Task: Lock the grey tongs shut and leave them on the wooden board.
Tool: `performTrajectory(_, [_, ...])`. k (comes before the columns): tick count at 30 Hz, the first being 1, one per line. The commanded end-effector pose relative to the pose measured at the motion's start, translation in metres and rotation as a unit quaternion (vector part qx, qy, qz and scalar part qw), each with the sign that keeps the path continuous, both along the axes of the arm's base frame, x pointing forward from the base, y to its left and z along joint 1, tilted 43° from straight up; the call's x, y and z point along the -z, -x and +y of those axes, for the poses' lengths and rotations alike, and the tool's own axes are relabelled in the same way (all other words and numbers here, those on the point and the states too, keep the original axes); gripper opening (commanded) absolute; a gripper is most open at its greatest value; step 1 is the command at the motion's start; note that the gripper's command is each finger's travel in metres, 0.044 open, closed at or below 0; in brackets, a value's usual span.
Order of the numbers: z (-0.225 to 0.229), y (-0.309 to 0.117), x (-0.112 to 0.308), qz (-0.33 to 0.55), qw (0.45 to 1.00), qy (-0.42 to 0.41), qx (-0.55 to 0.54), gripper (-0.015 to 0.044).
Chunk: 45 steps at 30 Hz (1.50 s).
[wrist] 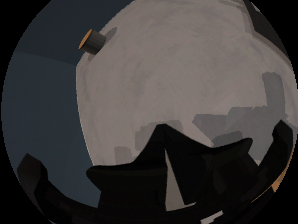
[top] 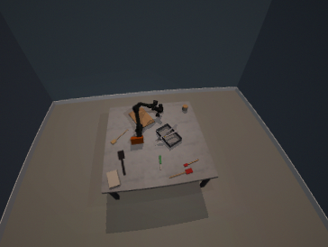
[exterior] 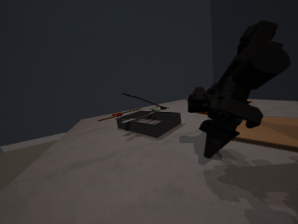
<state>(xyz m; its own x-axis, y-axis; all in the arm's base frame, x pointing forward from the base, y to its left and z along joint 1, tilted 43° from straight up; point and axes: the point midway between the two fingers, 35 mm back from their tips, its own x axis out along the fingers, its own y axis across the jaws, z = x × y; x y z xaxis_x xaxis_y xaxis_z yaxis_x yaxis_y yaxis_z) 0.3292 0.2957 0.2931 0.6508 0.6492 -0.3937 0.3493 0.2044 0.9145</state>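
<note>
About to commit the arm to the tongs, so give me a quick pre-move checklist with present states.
1. Hand shut on nothing: ok.
2. Hand opened for a grasp: not ok, fingers together.
3. Grey tongs across the roasting tin: ok.
4. Tongs on the wooden board: not ok.
5. Hinge lock engaged: cannot tell, too small.
6. Hand above the tin: not ok, off to one side.
</note>
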Motion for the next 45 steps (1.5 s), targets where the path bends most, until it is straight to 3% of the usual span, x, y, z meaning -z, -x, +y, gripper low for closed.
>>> performTrajectory(1, [-0.049, -0.037, 0.042, 0.104, 0.992, 0.023, 0.062, -0.0150])
performTrajectory(8, [-0.146, -0.070, 0.106, 0.267, 0.949, 0.034, 0.164, -0.0150])
performTrajectory(14, [-0.240, -0.066, 0.154, 0.447, 0.852, -0.017, 0.273, -0.0150])
performTrajectory(20, [-0.320, -0.033, 0.190, 0.621, 0.681, -0.122, 0.368, -0.0150])
performTrajectory(25, [-0.362, 0.001, 0.200, 0.749, 0.456, -0.234, 0.421, -0.0150])
performTrajectory(45, [-0.358, 0.002, 0.207, 0.752, 0.446, -0.239, 0.422, -0.0150])
